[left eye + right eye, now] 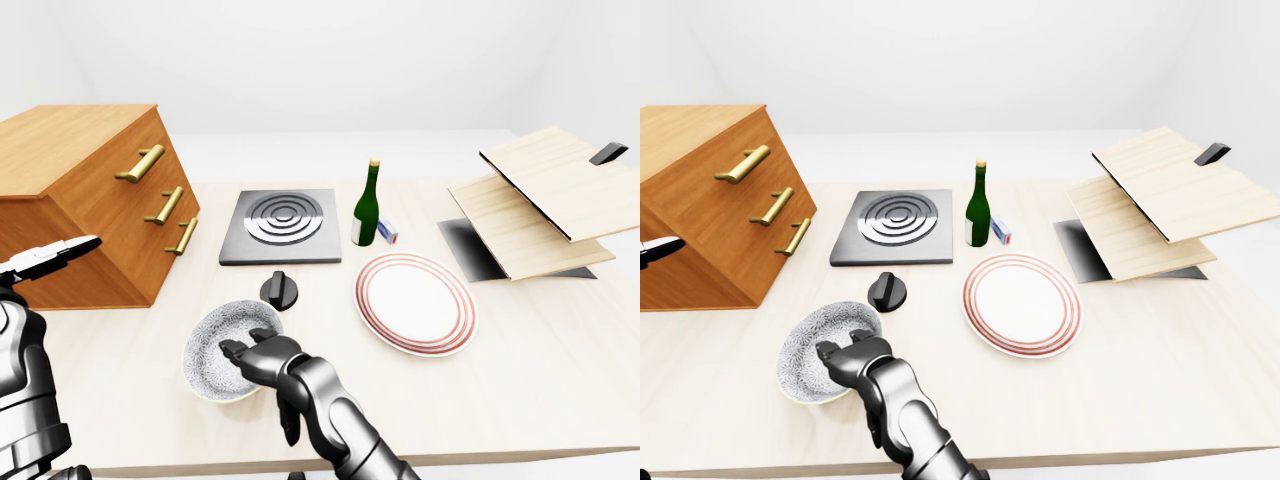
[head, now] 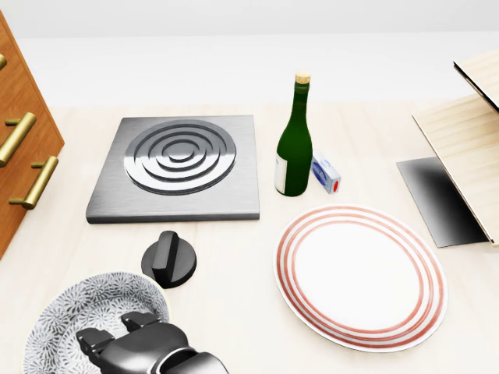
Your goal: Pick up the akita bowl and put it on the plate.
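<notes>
Your right hand [image 1: 262, 357] is over the near right rim of the akita bowl [image 1: 222, 345], fingers reaching out over the inside, though I can't tell if they've really clamped it; bowl's sitting on the table [image 1: 560, 370] at the near left, just near of the black knob [image 1: 279, 290]; the red-ringed plate [image 1: 415, 302] is to its right, apart from it; green bottle [image 1: 367, 205] stands beyond the plate beside the hob [image 1: 285, 225]; your left hand [image 1: 50, 258] floats open by the wooden drawer unit [image 1: 85, 195], holding nothing.
</notes>
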You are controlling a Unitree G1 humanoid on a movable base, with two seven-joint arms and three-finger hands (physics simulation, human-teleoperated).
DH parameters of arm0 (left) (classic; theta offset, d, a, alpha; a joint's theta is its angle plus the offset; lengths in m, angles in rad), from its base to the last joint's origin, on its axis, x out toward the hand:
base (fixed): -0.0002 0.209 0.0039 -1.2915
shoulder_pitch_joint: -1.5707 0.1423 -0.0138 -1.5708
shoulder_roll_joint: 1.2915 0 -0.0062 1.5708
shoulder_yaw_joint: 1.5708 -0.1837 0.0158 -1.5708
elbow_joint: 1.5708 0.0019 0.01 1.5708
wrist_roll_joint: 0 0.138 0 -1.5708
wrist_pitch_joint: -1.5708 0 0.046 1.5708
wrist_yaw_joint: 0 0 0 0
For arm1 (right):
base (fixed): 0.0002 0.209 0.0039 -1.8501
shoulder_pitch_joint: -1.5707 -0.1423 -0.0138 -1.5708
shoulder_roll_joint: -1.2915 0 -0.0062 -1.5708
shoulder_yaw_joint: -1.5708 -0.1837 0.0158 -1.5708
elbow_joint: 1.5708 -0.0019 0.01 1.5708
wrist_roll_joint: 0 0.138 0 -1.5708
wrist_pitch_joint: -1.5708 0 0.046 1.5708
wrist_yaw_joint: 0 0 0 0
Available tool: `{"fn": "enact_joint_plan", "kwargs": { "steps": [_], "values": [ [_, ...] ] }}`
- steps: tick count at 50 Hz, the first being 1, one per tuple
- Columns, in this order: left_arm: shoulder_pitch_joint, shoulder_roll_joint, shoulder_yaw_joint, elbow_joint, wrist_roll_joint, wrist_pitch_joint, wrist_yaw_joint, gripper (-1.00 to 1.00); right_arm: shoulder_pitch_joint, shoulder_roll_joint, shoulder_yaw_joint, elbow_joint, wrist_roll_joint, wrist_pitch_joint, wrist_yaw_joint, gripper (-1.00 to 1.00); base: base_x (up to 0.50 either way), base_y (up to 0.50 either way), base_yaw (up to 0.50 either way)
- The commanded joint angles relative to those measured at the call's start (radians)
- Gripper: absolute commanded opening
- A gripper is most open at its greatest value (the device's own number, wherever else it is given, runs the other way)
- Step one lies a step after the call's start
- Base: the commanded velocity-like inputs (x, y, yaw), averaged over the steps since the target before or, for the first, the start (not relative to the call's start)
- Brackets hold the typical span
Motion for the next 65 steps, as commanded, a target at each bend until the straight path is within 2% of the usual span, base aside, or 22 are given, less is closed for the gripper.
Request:
{"fn": "enact_joint_plan", "kwargs": {
  "steps": [1, 5, 6, 7, 16, 27, 32, 34, 45, 60, 65],
  "values": [
    [-0.001, 0.001, -0.001, 0.0, -0.001, 0.0, 0.001, 1.0, 0.006, 0.005, 0.008, -0.001, 0.003, 0.0, 0.0, 1.0, 0.0, 0.0, 0.0],
    [0.002, 0.002, 0.002, -0.011, -0.004, 0.01, 0.0, 1.0, 0.002, 0.006, 0.003, 0.008, 0.009, 0.0, 0.0, 0.97, 0.0, 0.0, 0.0],
    [0.002, 0.001, 0.002, -0.01, -0.003, 0.009, 0.0, 1.0, -0.001, 0.006, 0.001, 0.011, 0.013, 0.0, 0.0, -0.11, 0.0, 0.0, 0.0],
    [0.003, 0.0, 0.002, -0.009, -0.002, 0.006, -0.001, 1.0, -0.002, 0.006, 0.0, 0.007, 0.016, 0.0, 0.0, -1.0, 0.0, 0.0, 0.0],
    [0.001, 0.0, 0.002, -0.002, -0.002, 0.0, -0.001, 1.0, 0.005, 0.003, 0.008, 0.009, 0.022, 0.0, 0.0, -1.0, 0.0, 0.0, 0.0],
    [0.002, 0.003, 0.004, -0.005, -0.005, 0.004, -0.003, 1.0, 0.008, 0.004, 0.011, 0.018, 0.031, 0.0, 0.0, -1.0, 0.0, 0.0, 0.0],
    [0.0, 0.001, 0.002, 0.004, -0.004, -0.003, -0.003, 1.0, 0.006, 0.006, 0.01, 0.022, 0.037, 0.0, 0.0, -1.0, 0.0, 0.0, 0.0],
    [0.002, 0.003, 0.003, -0.005, -0.006, 0.004, -0.003, 1.0, 0.008, 0.005, 0.012, 0.024, 0.038, 0.0, 0.0, -1.0, 0.0, 0.0, 0.0],
    [0.0, 0.001, 0.001, -0.002, -0.005, 0.002, -0.001, 1.0, 0.0, 0.003, 0.008, 0.006, 0.029, 0.0, 0.0, -1.0, 0.0, 0.0, 0.0],
    [0.007, 0.0, 0.005, -0.01, -0.006, 0.005, -0.003, 1.0, 0.008, -0.007, 0.012, -0.108, -0.017, 0.0, 0.0, -1.0, 0.0, 0.0, 0.0],
    [0.005, -0.002, 0.003, 0.003, -0.004, -0.007, -0.003, 1.0, 0.008, -0.008, 0.014, -0.151, -0.036, 0.0, 0.0, -1.0, 0.0, 0.0, 0.0]
  ]
}}
